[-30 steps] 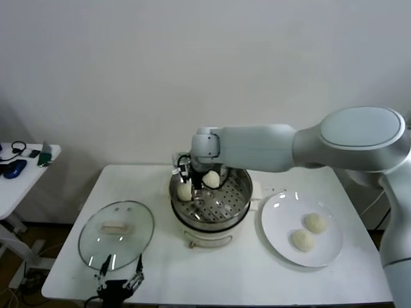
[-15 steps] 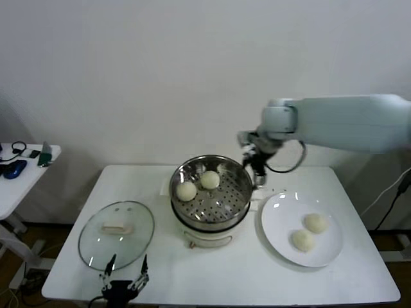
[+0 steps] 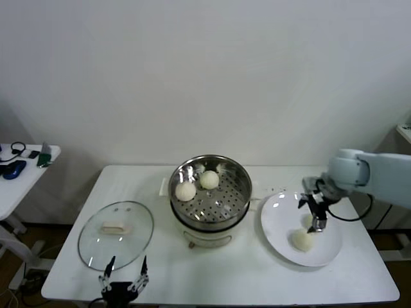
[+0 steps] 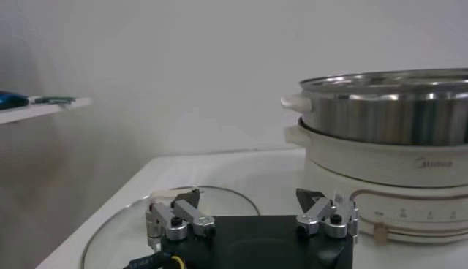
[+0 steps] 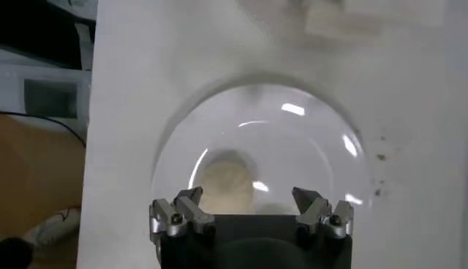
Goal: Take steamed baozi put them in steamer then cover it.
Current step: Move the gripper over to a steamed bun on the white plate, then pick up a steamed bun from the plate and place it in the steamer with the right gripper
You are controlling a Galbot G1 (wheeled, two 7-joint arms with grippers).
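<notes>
head view: high, looks forward and down on the whole worktop (image 3: 225, 276) | left wrist view: low at the worktop edge, faces the steamer (image 4: 380, 110) side, near | right wrist view: straight down, near, over the plate (image 5: 322, 131), shared with head view

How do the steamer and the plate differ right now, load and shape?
The steamer is a deep shiny steel basket with a perforated floor on a white pot base; the plate is flat, white and lies directly on the table. Two baozi sit in the steamer. On the plate one baozi is plain, under the open right gripper. Both are round and uncovered.
</notes>
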